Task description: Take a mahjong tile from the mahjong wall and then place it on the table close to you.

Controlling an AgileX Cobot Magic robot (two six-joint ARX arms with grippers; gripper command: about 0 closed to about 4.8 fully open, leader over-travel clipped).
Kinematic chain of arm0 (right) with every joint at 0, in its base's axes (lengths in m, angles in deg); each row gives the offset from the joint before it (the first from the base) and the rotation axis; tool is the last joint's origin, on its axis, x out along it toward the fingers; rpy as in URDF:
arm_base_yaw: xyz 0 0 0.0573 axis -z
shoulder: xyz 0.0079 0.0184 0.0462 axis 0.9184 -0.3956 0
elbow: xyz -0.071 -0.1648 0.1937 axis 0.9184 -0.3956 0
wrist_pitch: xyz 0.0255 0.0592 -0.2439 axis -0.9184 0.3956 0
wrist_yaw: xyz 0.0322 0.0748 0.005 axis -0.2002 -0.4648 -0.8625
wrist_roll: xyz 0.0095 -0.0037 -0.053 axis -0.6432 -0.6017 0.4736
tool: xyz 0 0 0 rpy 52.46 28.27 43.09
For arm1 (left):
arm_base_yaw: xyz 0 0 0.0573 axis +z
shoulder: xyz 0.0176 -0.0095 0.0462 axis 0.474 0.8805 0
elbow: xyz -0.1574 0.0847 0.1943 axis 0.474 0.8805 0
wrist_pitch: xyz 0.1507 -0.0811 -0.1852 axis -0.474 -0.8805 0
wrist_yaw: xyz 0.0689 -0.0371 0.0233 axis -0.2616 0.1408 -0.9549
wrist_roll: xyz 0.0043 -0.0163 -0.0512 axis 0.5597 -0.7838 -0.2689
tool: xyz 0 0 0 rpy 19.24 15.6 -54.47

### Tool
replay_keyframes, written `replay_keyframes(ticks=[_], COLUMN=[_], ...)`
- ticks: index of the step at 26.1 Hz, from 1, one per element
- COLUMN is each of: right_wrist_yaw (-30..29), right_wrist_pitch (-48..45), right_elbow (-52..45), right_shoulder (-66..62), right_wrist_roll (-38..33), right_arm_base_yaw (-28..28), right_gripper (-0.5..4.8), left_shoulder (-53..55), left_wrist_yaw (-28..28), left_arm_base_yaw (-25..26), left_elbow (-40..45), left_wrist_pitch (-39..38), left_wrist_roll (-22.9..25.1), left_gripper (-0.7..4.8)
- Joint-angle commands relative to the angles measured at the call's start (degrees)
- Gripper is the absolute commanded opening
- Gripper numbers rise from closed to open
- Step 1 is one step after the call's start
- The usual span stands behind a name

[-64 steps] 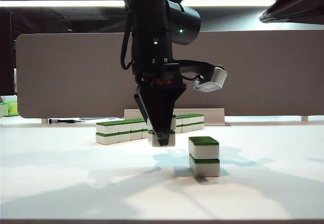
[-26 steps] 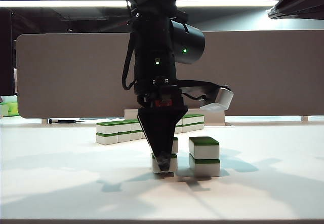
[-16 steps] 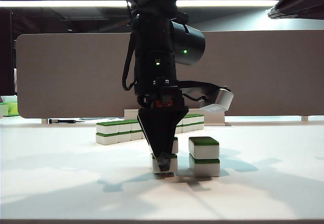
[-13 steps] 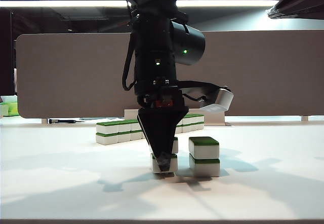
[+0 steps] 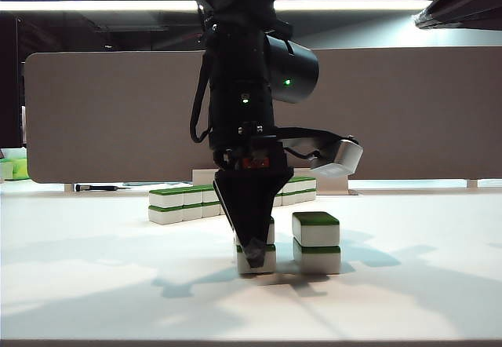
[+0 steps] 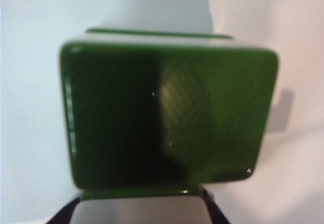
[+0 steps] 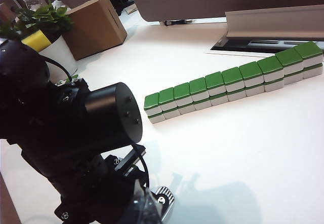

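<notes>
**Tile down, jaws not yet clear**

Our left gripper [image 5: 252, 254] stands over the small white block with a glossy green top [image 5: 256, 257], resting on another tile just beside a two-tile stack [image 5: 317, 242], well forward of the long mahjong wall [image 7: 233, 82]. Its jaws stand about half open. Lifting before they clear could drag or tip the tile against the stack. The tile lies green face up, long axis running across the fingers. Our right gripper is raised high over the table.

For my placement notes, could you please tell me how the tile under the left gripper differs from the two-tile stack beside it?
The tile lies on top of another tile, between the fingers of the left gripper; the two-tile stack stands two high, untouched. Both have green tops and white bodies. The right gripper is raised high over the table.
</notes>
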Motion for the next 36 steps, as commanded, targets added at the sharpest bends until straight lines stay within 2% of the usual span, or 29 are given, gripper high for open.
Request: replay_keyframes(ticks=[1,3,11,16,22,26,36], right_wrist_yaw=[-0.24,-0.22,-0.24,-0.22,-0.24,-0.24,-0.13], right_wrist_pitch=[-0.98,-1.01,-0.98,-0.98,-0.96,-0.98,-0.98], right_elbow=[0.28,0.28,0.28,0.28,0.28,0.28,0.28], right_shoulder=[0.13,0.13,0.13,0.13,0.13,0.13,0.13], right_wrist_roll=[0.07,0.07,0.04,0.07,0.04,0.04,0.07], right_arm_base_yaw=[-0.04,-0.04,-0.07,-0.07,-0.09,-0.09,-0.07], right_gripper=[-0.01,-0.01,-0.01,-0.01,-0.01,-0.01,-0.01], left_shoulder=[0.70,0.70,0.57,0.57,0.57,0.57,0.57], left_wrist_yaw=[0.59,0.55,-0.28,-3.45,-3.30,-3.30,-1.75], left_arm_base_yaw=[-0.22,-0.20,-0.20,-0.13,-0.13,-0.13,-0.15], left_elbow=[0.44,0.37,0.09,-0.94,-6.12,-8.55,-8.61], left_wrist_pitch=[0.17,0.37,-1.44,-3.13,-6.08,-7.93,-11.10], left_wrist_roll=[0.00,-0.02,0.00,0.00,-0.02,0.00,-0.04], left_gripper=[2.80,3.45,3.45,3.46,3.57,4.06,4.06])
